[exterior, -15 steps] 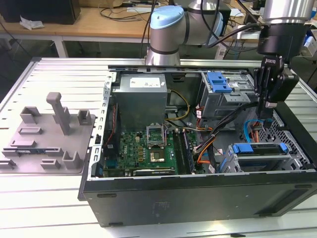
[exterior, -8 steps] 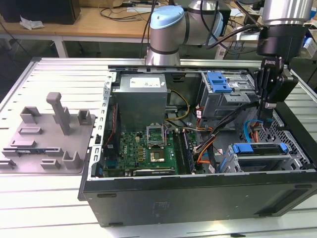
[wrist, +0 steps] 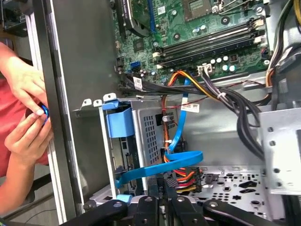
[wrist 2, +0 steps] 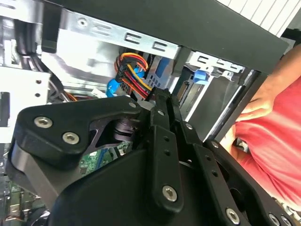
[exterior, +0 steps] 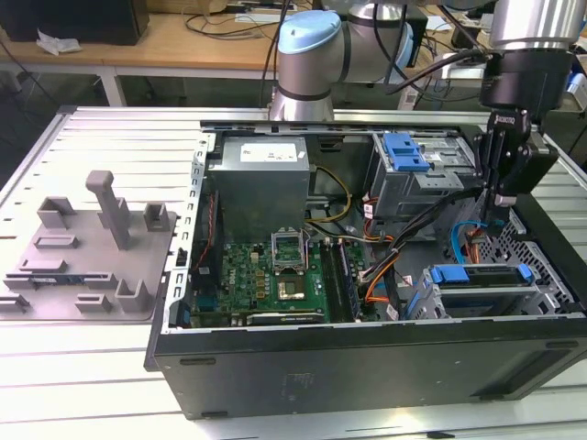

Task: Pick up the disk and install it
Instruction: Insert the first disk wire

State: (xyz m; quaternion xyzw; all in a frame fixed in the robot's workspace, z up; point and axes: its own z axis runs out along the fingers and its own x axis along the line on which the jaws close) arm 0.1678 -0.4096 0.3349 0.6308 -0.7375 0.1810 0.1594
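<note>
The disk [exterior: 481, 274], with its blue carrier frame, lies flat in the drive bay at the front corner of the open computer case [exterior: 367, 367], on the exterior view's right. My gripper [exterior: 501, 200] hangs above the case just behind that bay, pointing down, shut on a blue cable. In the first wrist view the gripper [wrist: 162, 201] is over a bundle of blue, red and orange cables [wrist: 181, 162], with the disk's blue carrier tab [wrist: 118, 121] off to one side. The second wrist view has the shut fingertips [wrist 2: 162, 98] near the same cables.
A grey power supply [exterior: 261, 183] and green motherboard [exterior: 275, 275] fill the case's middle. A blue latch on a grey cage [exterior: 406, 151] sits at the back. A grey fixture [exterior: 92, 247] stands outside, on the exterior view's left. A person's hands [wrist: 26, 108] are beside the case wall.
</note>
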